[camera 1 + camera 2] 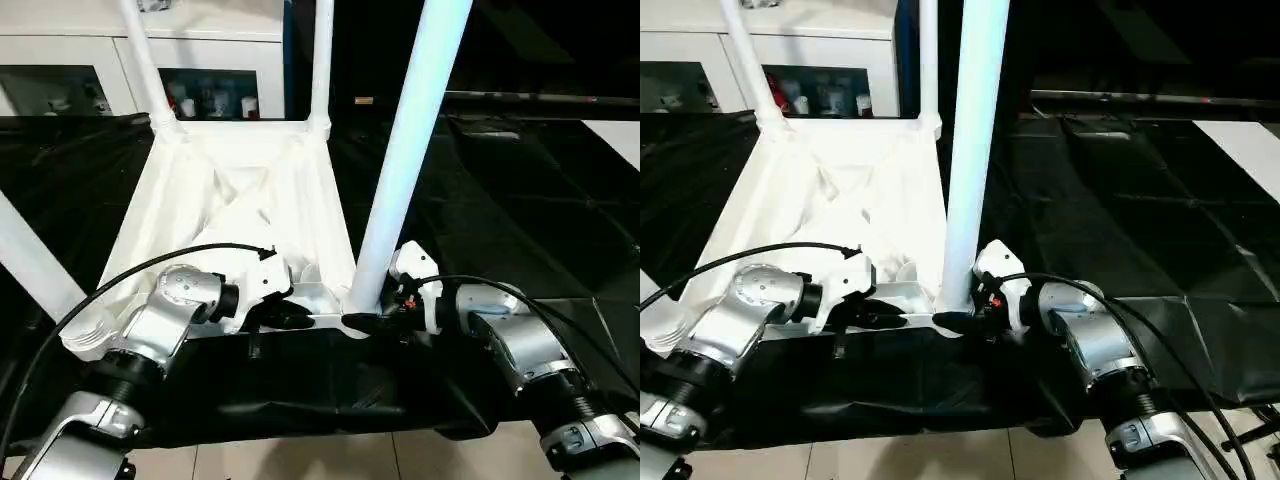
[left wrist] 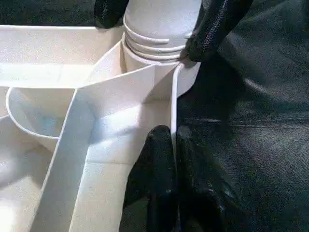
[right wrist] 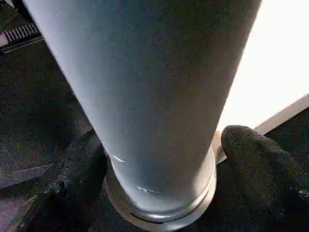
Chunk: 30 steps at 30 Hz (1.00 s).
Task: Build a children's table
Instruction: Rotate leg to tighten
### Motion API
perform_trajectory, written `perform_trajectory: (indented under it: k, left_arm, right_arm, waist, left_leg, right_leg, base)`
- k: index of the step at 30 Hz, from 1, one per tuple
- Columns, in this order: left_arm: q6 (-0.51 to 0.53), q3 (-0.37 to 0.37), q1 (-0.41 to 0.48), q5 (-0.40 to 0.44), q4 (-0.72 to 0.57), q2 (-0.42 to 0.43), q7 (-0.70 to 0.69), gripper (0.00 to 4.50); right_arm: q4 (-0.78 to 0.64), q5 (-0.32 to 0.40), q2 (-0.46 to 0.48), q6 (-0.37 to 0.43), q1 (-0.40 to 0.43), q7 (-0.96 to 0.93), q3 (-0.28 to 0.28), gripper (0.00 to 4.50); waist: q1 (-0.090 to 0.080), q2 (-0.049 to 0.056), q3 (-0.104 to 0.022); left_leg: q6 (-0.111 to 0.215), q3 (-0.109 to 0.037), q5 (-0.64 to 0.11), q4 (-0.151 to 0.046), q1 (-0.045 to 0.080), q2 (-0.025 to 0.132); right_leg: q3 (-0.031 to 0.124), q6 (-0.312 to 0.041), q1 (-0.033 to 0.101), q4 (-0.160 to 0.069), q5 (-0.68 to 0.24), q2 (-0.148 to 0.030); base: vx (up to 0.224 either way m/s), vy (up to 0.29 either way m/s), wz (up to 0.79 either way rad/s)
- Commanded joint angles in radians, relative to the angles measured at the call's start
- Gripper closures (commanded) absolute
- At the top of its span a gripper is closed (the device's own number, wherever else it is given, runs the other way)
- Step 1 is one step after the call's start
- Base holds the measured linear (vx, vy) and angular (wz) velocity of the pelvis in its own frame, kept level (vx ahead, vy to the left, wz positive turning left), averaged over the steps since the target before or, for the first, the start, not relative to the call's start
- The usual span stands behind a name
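The children's table lies upside down on black cloth, its ribbed white underside (image 1: 240, 200) facing up. White legs stand in its corner sockets. The near right leg (image 1: 410, 130) rises tall beside my right gripper (image 1: 365, 322). That gripper is open, and its black fingers (image 3: 251, 159) stand on either side of the leg's base collar (image 3: 159, 203). My left gripper (image 2: 169, 133) is shut on the thin near rim (image 2: 175, 106) of the top, just left of that corner socket. Two more legs (image 1: 145, 60) (image 1: 321, 60) stand at the far corners, and another (image 1: 30, 260) leans at the near left.
The black cloth (image 1: 500, 200) covers the large table around the white top. A white glass-door cabinet (image 1: 80, 70) stands behind it. The cloth's front edge hangs just below my forearms, with tiled floor (image 1: 330, 460) under it. Cables run along both wrists.
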Motion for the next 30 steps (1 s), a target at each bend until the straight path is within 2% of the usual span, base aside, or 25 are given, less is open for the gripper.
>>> perform_trajectory:
  k: [1, 2, 4, 8, 9, 12, 15, 16, 17, 19, 21, 23, 24, 27, 28, 30]
  left_arm:
    - [0.018, -0.008, 0.039, -0.038, 0.011, -0.011, -0.029, 4.50]
    - [0.021, -0.008, 0.040, -0.038, 0.007, -0.010, -0.030, 4.50]
    - [0.025, -0.009, 0.041, -0.039, 0.002, -0.010, -0.030, 4.50]
    - [0.030, -0.012, 0.043, -0.041, -0.006, -0.008, -0.027, 4.50]
    - [0.030, -0.011, 0.043, -0.039, -0.007, -0.010, -0.021, 4.50]
    - [0.028, -0.011, 0.040, -0.035, -0.004, -0.016, -0.007, 4.50]
    - [0.025, -0.006, 0.019, -0.009, 0.033, -0.039, 0.063, 4.50]
    - [0.025, -0.004, 0.014, -0.002, 0.042, -0.045, 0.080, 4.50]
    - [0.029, 0.001, -0.006, 0.017, 0.078, -0.068, 0.144, 4.50]
    - [0.038, 0.006, -0.029, 0.030, 0.114, -0.099, 0.201, 4.50]
    - [0.023, 0.002, -0.096, 0.078, 0.222, -0.213, 0.397, 4.50]
    - [0.025, -0.002, -0.110, 0.087, 0.246, -0.246, 0.443, 4.50]
    - [0.028, -0.004, -0.118, 0.091, 0.259, -0.264, 0.466, 4.50]
    - [0.033, -0.036, -0.128, 0.107, 0.275, -0.308, 0.478, 4.50]
    - [0.029, -0.048, -0.129, 0.113, 0.277, -0.315, 0.472, 4.50]
    - [0.026, -0.050, -0.130, 0.114, 0.278, -0.318, 0.463, 4.50]
  right_arm:
    - [0.010, 0.003, -0.007, 0.003, -0.007, 0.007, 0.005, 0.91]
    - [0.012, 0.002, -0.006, 0.002, -0.007, 0.009, 0.005, 0.91]
    - [0.019, -0.004, -0.005, -0.004, -0.008, 0.009, 0.005, 1.25]
    - [0.025, -0.011, -0.002, -0.010, -0.007, -0.001, 0.002, 1.43]
    - [0.027, -0.012, 0.000, -0.010, -0.006, -0.011, 0.000, 1.62]
    - [0.038, -0.024, 0.007, -0.013, -0.003, -0.044, -0.004, 1.68]
    - [0.078, -0.043, 0.035, -0.018, -0.003, -0.140, -0.025, 1.72]
    - [0.087, -0.045, 0.042, -0.018, -0.004, -0.160, -0.031, 1.73]
    - [0.115, -0.048, 0.069, -0.011, -0.007, -0.240, -0.055, 1.73]
    - [0.136, -0.045, 0.104, 0.005, -0.005, -0.324, -0.083, 1.74]
    - [0.160, -0.049, 0.215, 0.050, 0.006, -0.578, -0.143, 1.74]
    - [0.164, -0.047, 0.247, 0.067, 0.005, -0.642, -0.160, 1.75]
    - [0.170, -0.044, 0.266, 0.077, 0.002, -0.679, -0.170, 1.75]
    - [0.192, -0.051, 0.318, 0.067, -0.011, -0.747, -0.166, 1.75]
    - [0.201, -0.064, 0.329, 0.052, -0.019, -0.745, -0.147, 1.75]
    - [0.210, -0.075, 0.330, 0.038, -0.024, -0.741, -0.135, 1.75]
  waist:
    - [0.004, -0.012, -0.048]
    - [0.003, -0.011, -0.049]
    - [0.003, -0.013, -0.048]
    - [0.002, -0.012, -0.049]
    - [0.002, -0.012, -0.049]
    - [0.000, -0.012, -0.048]
    - [-0.005, -0.012, -0.044]
    - [-0.006, -0.013, -0.042]
    - [-0.007, -0.015, -0.043]
    - [-0.012, -0.015, -0.039]
    - [-0.011, -0.015, -0.041]
    - [-0.012, -0.017, -0.040]
    - [-0.012, -0.011, -0.040]
    - [-0.010, -0.011, -0.043]
    - [-0.008, -0.001, -0.044]
    - [-0.012, -0.007, -0.044]
  left_leg:
    - [0.044, 0.007, -0.215, -0.054, -0.001, 0.017]
    - [0.046, 0.007, -0.212, -0.053, -0.001, 0.017]
    - [0.049, 0.008, -0.207, -0.053, -0.001, 0.015]
    - [0.048, 0.008, -0.206, -0.052, 0.000, 0.015]
    - [0.048, 0.008, -0.203, -0.052, -0.001, 0.015]
    - [0.045, 0.008, -0.209, -0.052, -0.001, 0.014]
    - [0.034, 0.007, -0.235, -0.054, -0.001, 0.013]
    - [0.024, 0.006, -0.261, -0.057, 0.000, 0.013]
    - [0.018, 0.004, -0.273, -0.057, 0.000, 0.013]
    - [0.006, 0.004, -0.296, -0.058, 0.003, 0.011]
    - [-0.007, 0.002, -0.299, -0.058, 0.006, 0.009]
    - [-0.016, 0.000, -0.306, -0.060, 0.008, 0.009]
    - [-0.011, 0.000, -0.325, -0.060, 0.009, 0.006]
    - [0.001, -0.002, -0.322, -0.061, 0.006, 0.006]
    - [0.000, -0.003, -0.324, -0.061, 0.006, 0.006]
    - [0.003, -0.003, -0.334, -0.063, 0.001, 0.006]
  right_leg:
    - [0.030, -0.205, 0.046, -0.066, -0.194, -0.045]
    - [0.030, -0.207, 0.047, -0.065, -0.186, -0.045]
    - [0.030, -0.209, 0.047, -0.065, -0.178, -0.044]
    - [0.030, -0.210, 0.048, -0.065, -0.180, -0.044]
    - [0.030, -0.211, 0.048, -0.064, -0.176, -0.044]
    - [0.030, -0.212, 0.047, -0.065, -0.181, -0.044]
    - [0.030, -0.198, 0.044, -0.071, -0.238, -0.044]
    - [0.029, -0.183, 0.043, -0.077, -0.297, -0.045]
    - [0.029, -0.167, 0.043, -0.079, -0.336, -0.047]
    - [0.030, -0.144, 0.035, -0.088, -0.398, -0.045]
    - [0.031, -0.131, 0.034, -0.091, -0.424, -0.046]
    - [0.031, -0.119, 0.032, -0.093, -0.436, -0.045]
    - [0.030, -0.109, 0.032, -0.099, -0.454, -0.044]
    - [0.029, -0.104, 0.032, -0.098, -0.441, -0.046]
    - [0.030, -0.106, 0.032, -0.097, -0.431, -0.046]
    - [0.027, -0.108, 0.035, -0.096, -0.411, -0.043]
  base:
    - [0.000, 0.000, 0.00]
    - [0.000, 0.000, 0.00]
    - [0.000, 0.000, 0.00]
    - [0.000, 0.000, 0.00]
    - [0.000, 0.000, 0.00]
    - [0.000, 0.000, 0.00]
    - [0.000, 0.000, 0.00]
    - [0.000, 0.000, 0.00]
    - [0.000, 0.000, 0.00]
    - [0.000, 0.000, 0.00]
    - [0.000, 0.000, 0.00]
    - [0.000, 0.000, 0.00]
    - [0.000, 0.000, 0.00]
    - [0.000, 0.000, 0.00]
    - [0.000, 0.000, 0.00]
    - [0.000, 0.000, 0.00]
